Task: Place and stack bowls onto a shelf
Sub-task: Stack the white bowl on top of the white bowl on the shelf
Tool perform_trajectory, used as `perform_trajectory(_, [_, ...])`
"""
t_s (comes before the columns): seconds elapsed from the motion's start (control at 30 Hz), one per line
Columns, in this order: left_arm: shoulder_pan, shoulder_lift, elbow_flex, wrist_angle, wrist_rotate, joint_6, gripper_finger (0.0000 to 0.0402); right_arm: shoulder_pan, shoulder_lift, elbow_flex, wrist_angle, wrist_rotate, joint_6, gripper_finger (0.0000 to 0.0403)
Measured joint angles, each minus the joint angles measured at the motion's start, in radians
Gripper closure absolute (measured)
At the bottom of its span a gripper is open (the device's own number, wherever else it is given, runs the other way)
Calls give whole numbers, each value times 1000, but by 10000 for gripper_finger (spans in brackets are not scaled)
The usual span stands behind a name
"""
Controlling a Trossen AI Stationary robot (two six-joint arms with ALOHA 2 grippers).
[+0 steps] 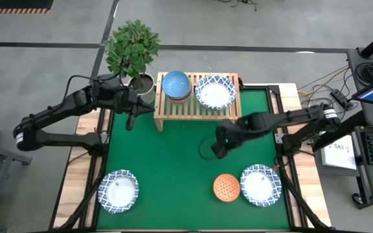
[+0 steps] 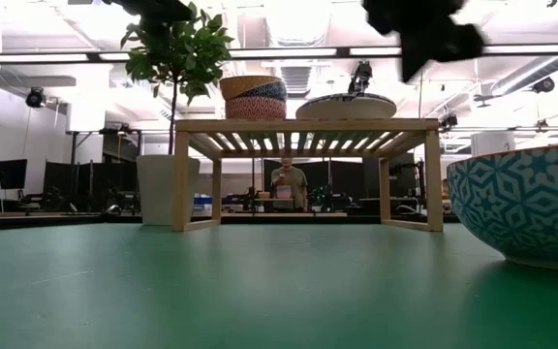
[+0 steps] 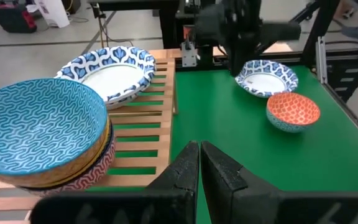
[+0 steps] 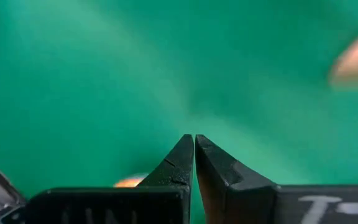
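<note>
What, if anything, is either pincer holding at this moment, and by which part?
Nothing is held. The left pincer is shut and empty beside the shelf; the right pincer is shut and empty above the green mat.

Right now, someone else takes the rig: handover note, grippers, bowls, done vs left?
Left gripper: shut, empty, hanging beside the shelf's left end.
Right gripper: shut, empty, above bare mat mid-table, in front of the shelf.
Done: a stack of small bowls, blue-patterned one on top, on the shelf's left half; a wide white bowl on its right half.
Left: the orange dotted bowl and a wide bowl front right, another wide bowl front left. All three are still on the mat.
</note>
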Motion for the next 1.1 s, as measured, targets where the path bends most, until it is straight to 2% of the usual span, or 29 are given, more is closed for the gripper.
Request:
perform_trajectory(0.17, [-4,-37,-16,1,0,-15,402,103,1,-128,0,-48,281,394])
perform_trajectory(0.33, [-6,-60,-24,2,0,-15,402,178,1,-198,5,-48,460,385])
perform_trajectory(0.47, [-6,-72,-24,2,0,-6,402,208,0,-240,10,-69,551,347])
perform_trajectory(0.63, [-6,-88,-24,2,-1,10,402,248,0,-304,9,-153,663,273])
perform_trajectory(0.83, [-5,-92,-24,2,-124,19,402,306,0,-359,9,-187,834,203])
perform_trajectory(1.1, [-6,-90,-24,2,-274,39,402,381,0,-393,40,-186,1002,189])
